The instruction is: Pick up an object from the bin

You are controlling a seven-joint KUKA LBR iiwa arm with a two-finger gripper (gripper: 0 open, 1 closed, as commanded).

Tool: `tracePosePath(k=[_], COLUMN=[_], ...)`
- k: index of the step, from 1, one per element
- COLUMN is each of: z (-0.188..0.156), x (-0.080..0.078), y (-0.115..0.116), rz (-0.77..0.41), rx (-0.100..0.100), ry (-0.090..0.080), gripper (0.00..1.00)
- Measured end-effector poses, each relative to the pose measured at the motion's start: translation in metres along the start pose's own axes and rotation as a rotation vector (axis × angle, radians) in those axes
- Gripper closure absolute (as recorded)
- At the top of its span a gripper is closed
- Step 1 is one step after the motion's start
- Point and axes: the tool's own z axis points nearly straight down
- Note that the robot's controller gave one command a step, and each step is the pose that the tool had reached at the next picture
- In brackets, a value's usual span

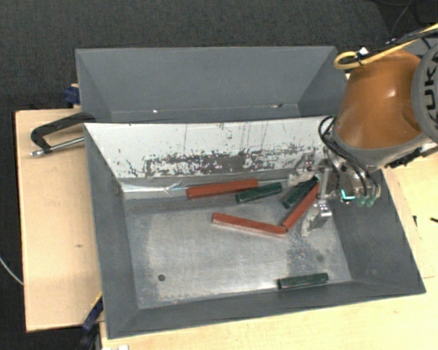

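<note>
My gripper hangs low at the right side of the bin, just under the orange wrist cover. Right beside it on its left lies a short red stick, slanting up to the right, its upper end at the gripper. A dark green stick slants the same way just behind the red one. A longer red stick lies flat to the left, meeting the short red stick's lower end. Nothing shows held in the gripper.
Along the back wall lie a long red stick and another dark green stick. A third dark green stick rests against the front wall. A small dark speck sits on the floor at front left.
</note>
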Motion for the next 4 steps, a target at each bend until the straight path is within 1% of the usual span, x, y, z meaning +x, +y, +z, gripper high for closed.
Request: tracePosePath(k=[1,2,3,4], z=[-0.003,0.095,0.095,-0.068], x=[-0.002,0.001,0.001,-0.020], y=[0.000,0.011,0.011,0.025], rz=[-0.001,-0.145,-0.145,-0.232], rx=[0.001,0.002,0.002,0.003], ry=[-0.007,-0.008,-0.008,-0.016], gripper=[0.00,1.00,1.00,1.00])
